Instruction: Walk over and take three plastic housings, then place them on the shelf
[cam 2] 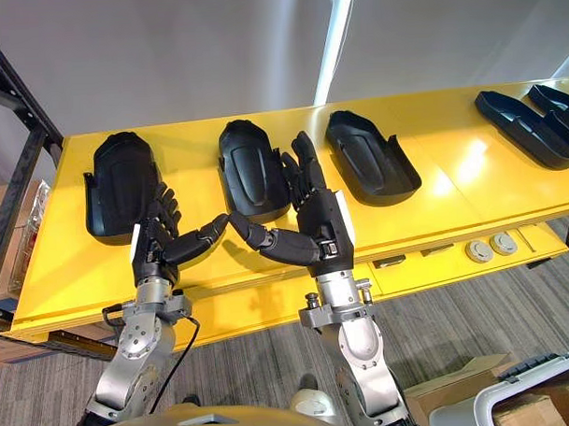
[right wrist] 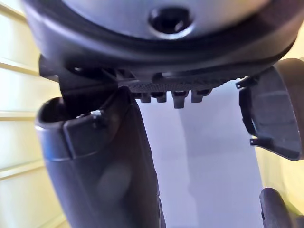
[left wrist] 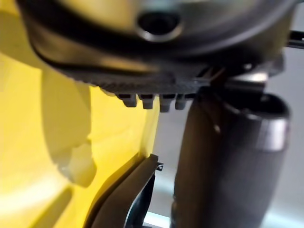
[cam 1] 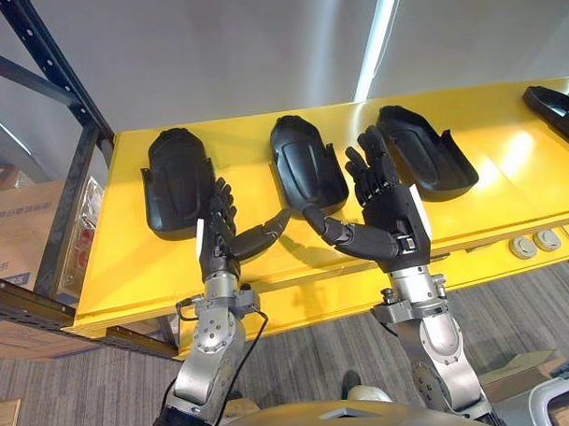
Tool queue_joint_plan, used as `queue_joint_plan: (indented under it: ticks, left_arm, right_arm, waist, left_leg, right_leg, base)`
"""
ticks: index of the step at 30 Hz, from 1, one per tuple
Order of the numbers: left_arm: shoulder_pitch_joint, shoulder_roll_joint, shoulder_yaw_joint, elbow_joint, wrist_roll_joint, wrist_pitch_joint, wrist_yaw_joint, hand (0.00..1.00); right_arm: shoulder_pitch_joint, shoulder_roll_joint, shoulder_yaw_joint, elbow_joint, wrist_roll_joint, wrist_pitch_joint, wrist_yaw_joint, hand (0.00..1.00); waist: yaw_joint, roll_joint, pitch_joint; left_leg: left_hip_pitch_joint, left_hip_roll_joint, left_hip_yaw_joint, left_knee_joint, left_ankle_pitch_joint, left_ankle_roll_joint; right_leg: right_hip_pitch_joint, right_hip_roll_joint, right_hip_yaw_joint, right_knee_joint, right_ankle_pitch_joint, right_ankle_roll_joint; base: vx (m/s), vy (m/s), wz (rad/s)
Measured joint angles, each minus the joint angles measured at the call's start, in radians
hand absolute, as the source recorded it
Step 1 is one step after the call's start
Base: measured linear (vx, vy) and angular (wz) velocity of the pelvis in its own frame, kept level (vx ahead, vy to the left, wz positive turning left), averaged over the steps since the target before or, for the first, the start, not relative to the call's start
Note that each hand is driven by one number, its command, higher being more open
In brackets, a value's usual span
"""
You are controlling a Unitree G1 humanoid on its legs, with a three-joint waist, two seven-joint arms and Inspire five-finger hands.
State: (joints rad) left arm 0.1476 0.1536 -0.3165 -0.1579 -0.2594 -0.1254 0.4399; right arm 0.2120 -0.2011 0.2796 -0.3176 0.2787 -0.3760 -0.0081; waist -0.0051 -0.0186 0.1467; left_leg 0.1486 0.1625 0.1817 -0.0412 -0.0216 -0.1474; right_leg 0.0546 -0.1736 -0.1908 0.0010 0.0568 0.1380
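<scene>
Hands: left hand [cam 1: 218, 236] and right hand [cam 1: 389, 205] with fingers apart, empty, over the near edge of the yellow shelf [cam 1: 508, 182].
Housings: three housings [cam 1: 178, 179] lie side by side on it.
Next: draw your hands back without nudging the middle housing [cam 1: 306, 161].

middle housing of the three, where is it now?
Left eye view: the middle housing lies on the yellow shelf, between the left housing and the right housing, just beyond the open left hand and right hand.
</scene>
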Motion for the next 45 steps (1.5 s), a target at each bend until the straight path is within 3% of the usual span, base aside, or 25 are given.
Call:
queue_joint_plan:
  ticks: [14, 25, 36, 40, 45]
  left_arm:
    - [-0.001, -0.018, 0.022, 0.000, 0.000, 0.002, 0.056, 1.00]
    - [-0.001, -0.019, 0.029, 0.000, -0.007, 0.002, 0.020, 1.00]
    - [0.035, 0.018, 0.016, -0.105, -0.018, -0.091, -0.326, 1.00]
    - [0.109, 0.053, 0.058, -0.180, -0.110, -0.169, -0.532, 1.00]
    - [0.142, 0.078, 0.120, -0.208, -0.377, -0.182, -0.824, 1.00]
  right_arm:
    - [0.000, 0.000, 0.006, 0.001, -0.001, 0.000, 0.000, 1.00]
    - [0.000, 0.000, 0.006, 0.026, -0.001, 0.001, 0.000, 1.00]
    - [0.027, 0.000, 0.002, 0.030, -0.003, 0.019, 0.026, 1.00]
    - [0.047, -0.002, -0.009, -0.021, 0.000, -0.013, 0.074, 1.00]
    - [0.026, -0.021, -0.044, -0.051, 0.003, -0.076, 0.131, 1.00]
  waist:
    - [0.000, -0.002, 0.001]
    - [0.000, -0.004, 0.003]
    - [-0.001, -0.004, 0.004]
    - [0.001, 0.002, 0.006]
    - [0.002, 0.004, 0.005]
  left_leg:
    - [0.001, 0.000, -0.002, 0.002, 0.000, 0.000]
    - [0.001, 0.001, -0.006, 0.002, 0.000, 0.000]
    - [-0.001, 0.002, -0.006, 0.002, -0.004, -0.001]
    - [-0.003, 0.002, -0.006, 0.000, -0.005, 0.000]
    - [0.000, 0.002, -0.014, 0.000, -0.005, 0.000]
  right_leg:
    - [0.003, 0.000, -0.002, 0.000, 0.000, 0.000]
    - [0.006, 0.000, -0.007, 0.000, -0.001, -0.001]
    - [0.006, 0.000, -0.009, -0.003, -0.003, -0.003]
    - [0.006, 0.000, -0.012, -0.006, -0.004, -0.003]
    - [0.017, -0.001, -0.023, -0.007, -0.004, -0.003]
  base:
    - [0.00, 0.000, 0.00]
    - [0.00, 0.000, 0.00]
    - [0.00, 0.000, 0.00]
    - [0.00, 0.000, 0.00]
    - [0.00, 0.000, 0.05]
